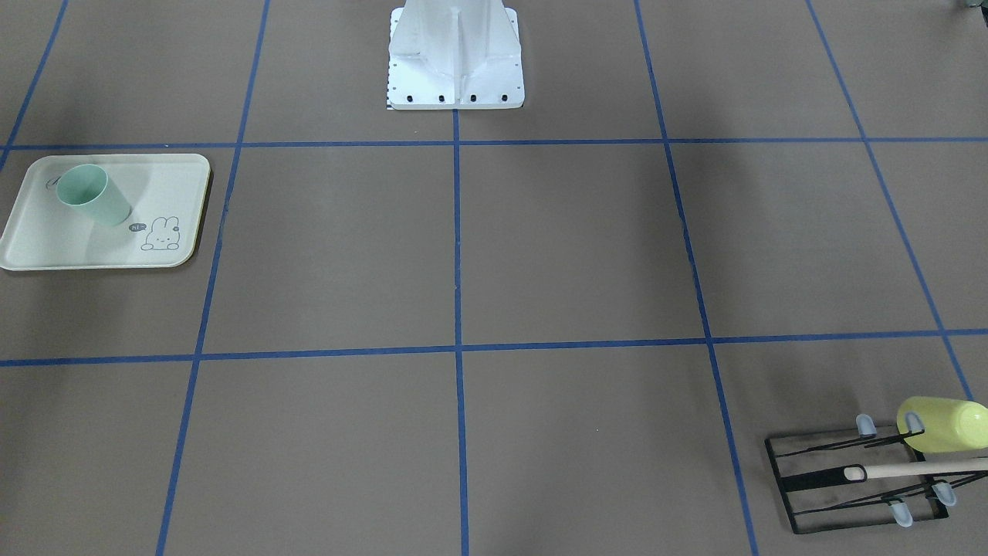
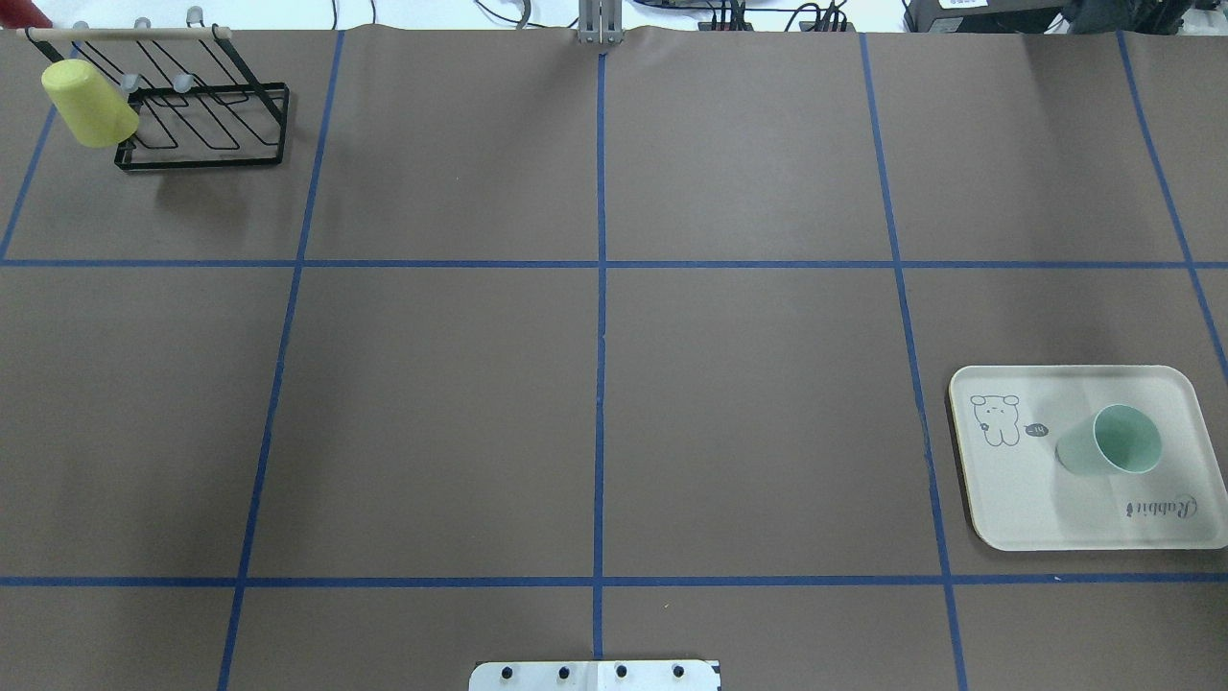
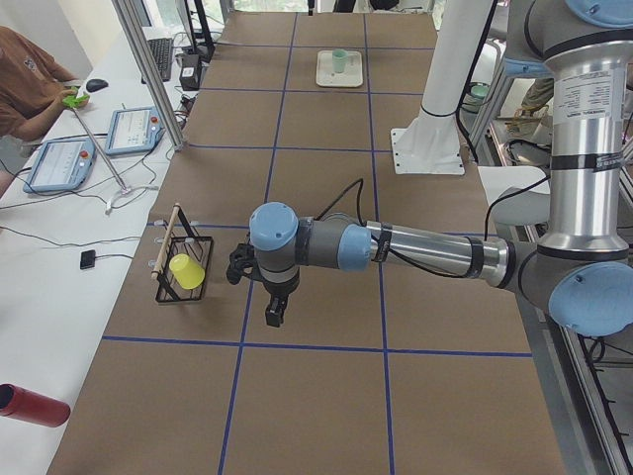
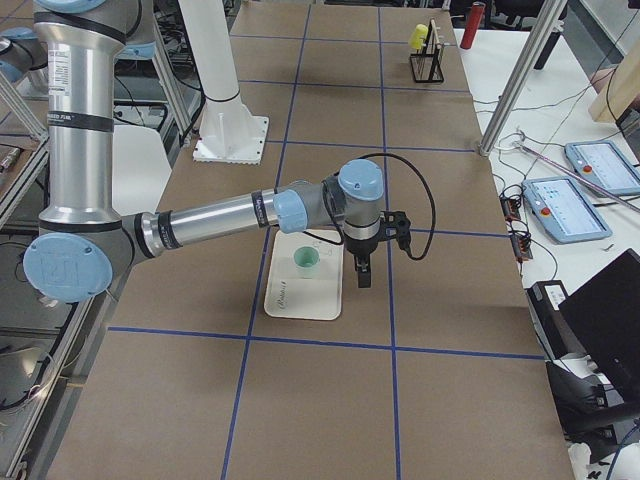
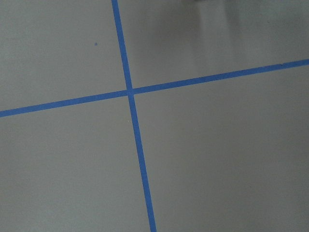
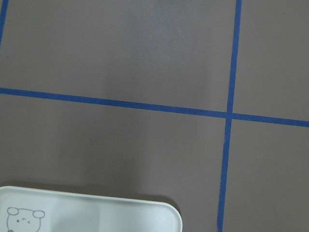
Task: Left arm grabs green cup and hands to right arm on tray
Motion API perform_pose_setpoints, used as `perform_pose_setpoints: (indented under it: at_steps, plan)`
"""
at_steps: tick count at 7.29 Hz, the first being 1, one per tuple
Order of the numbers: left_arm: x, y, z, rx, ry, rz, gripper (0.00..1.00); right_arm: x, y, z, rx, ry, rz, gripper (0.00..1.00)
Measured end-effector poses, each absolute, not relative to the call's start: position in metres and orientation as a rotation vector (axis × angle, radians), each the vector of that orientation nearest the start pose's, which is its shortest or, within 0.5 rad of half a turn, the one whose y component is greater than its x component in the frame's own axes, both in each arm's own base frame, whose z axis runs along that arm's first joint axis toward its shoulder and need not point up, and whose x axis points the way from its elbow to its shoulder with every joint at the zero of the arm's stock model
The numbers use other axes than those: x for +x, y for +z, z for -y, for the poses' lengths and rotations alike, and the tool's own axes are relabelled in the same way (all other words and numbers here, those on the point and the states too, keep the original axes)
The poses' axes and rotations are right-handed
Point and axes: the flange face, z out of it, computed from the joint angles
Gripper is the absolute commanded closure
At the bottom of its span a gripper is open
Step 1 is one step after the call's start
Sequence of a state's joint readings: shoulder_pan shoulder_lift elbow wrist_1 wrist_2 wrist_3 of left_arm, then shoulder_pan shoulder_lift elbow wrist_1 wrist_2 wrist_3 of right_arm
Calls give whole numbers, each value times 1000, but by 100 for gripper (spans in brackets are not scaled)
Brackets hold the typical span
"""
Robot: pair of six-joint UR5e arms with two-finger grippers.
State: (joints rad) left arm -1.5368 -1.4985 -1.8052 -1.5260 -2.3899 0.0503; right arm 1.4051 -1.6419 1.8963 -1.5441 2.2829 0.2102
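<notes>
The green cup (image 2: 1113, 443) stands upright, mouth up, on the cream tray (image 2: 1017, 509) at the table's right side. It also shows in the front-facing view (image 1: 94, 194) on the tray (image 1: 46, 243) and in the right side view (image 4: 306, 262). My right gripper (image 4: 362, 275) hangs above the table just beside the tray; I cannot tell if it is open or shut. My left gripper (image 3: 274, 315) hangs above the table near the rack; I cannot tell its state either. Neither gripper shows in the overhead or front-facing views. The right wrist view shows only the tray's corner (image 6: 96, 215).
A yellow-green cup (image 2: 88, 104) hangs on a black wire rack (image 2: 206, 161) at the far left corner. The white robot pedestal (image 1: 455, 62) stands at the near edge. Blue tape lines grid the brown table. Operators' desks with tablets flank the far side.
</notes>
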Motion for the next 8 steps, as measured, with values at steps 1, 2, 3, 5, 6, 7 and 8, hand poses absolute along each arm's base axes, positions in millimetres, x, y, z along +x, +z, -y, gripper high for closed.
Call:
perform_pose_setpoints:
  at_steps: [1, 2, 3, 5, 6, 7, 8]
  plan:
    - [-45, 579, 465, 118, 126, -818, 0, -10, 533, 471, 132, -58, 745, 0]
    - [-44, 578, 466, 120, 127, -818, 0, -10, 533, 471, 132, -58, 745, 0]
    - [-44, 576, 466, 125, 130, -819, 0, -10, 533, 471, 131, -58, 746, 0]
    - [-44, 569, 466, 137, 135, -819, 0, -10, 532, 471, 132, -58, 746, 0]
    - [-44, 567, 466, 141, 137, -818, 0, -10, 532, 471, 133, -58, 746, 0]
    - [-44, 565, 466, 145, 138, -818, 0, -10, 532, 471, 132, -58, 746, 0]
    - [-44, 564, 466, 148, 139, -818, 0, -10, 532, 471, 132, -57, 746, 0]
